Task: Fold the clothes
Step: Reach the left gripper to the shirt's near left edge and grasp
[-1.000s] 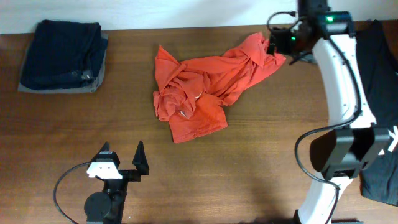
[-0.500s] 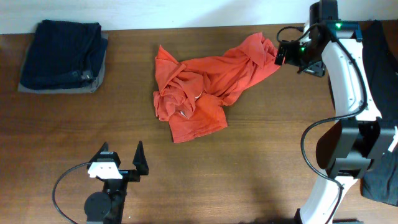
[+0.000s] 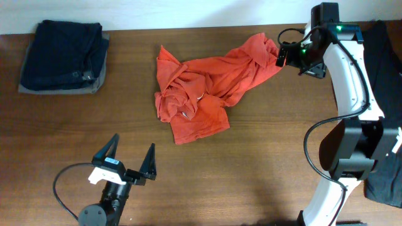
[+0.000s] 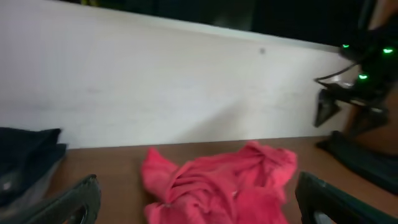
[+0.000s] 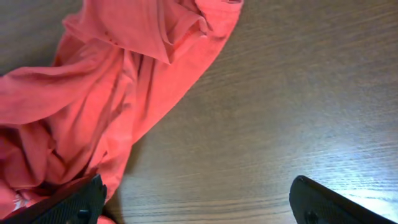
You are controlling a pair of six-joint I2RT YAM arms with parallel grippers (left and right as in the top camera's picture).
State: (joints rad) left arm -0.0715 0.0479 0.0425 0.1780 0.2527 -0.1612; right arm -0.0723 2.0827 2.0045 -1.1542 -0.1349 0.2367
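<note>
The brown wooden table (image 3: 264, 157) holds a crumpled red-orange cotton T-shirt (image 3: 207, 88) near 12 o'clock. A folded dark navy clothes pile (image 3: 63, 55) sits at 10 o'clock. The right tool (image 3: 282, 55), just beside the shirt's 2 o'clock edge, is wide open and empty. The left tool (image 3: 133, 143), at 7 o'clock, is too.

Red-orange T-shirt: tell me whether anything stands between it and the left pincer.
Nothing visible does. Only bare table lies between the open left pincer and the T-shirt; the dark folded stack sits well off to the side.
</note>
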